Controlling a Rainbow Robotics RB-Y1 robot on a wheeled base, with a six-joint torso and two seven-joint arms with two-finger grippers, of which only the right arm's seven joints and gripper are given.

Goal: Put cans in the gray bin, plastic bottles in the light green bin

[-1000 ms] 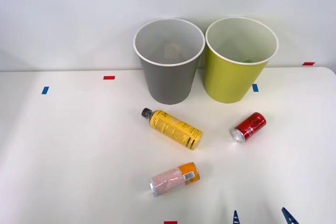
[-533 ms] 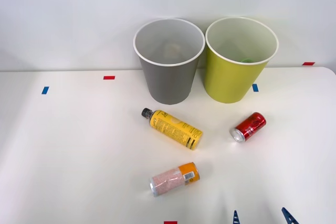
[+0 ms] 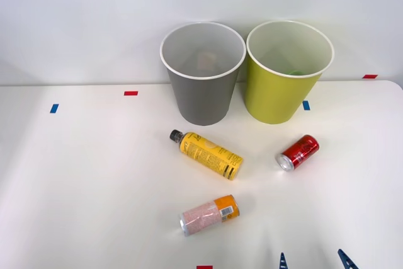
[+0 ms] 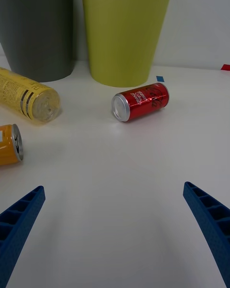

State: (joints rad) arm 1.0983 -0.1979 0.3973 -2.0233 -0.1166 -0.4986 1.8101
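Inside light green bin (image 3: 275, 96), something green (image 3: 296, 72), mostly hidden

Gray bin (image 3: 203, 74) and light green bin (image 3: 289, 72) upright side by side at worktop (image 3: 94, 181) rear, gray bin left. Yellow bottle (image 3: 206, 154) on its side before gray bin, cap toward rear-left. Red can (image 3: 298, 152) on its side before light green bin. Pink can (image 3: 210, 215) lying nearest, before bottle. Tool (image 3: 313, 260) at near edge, right of pink can, tips apart.
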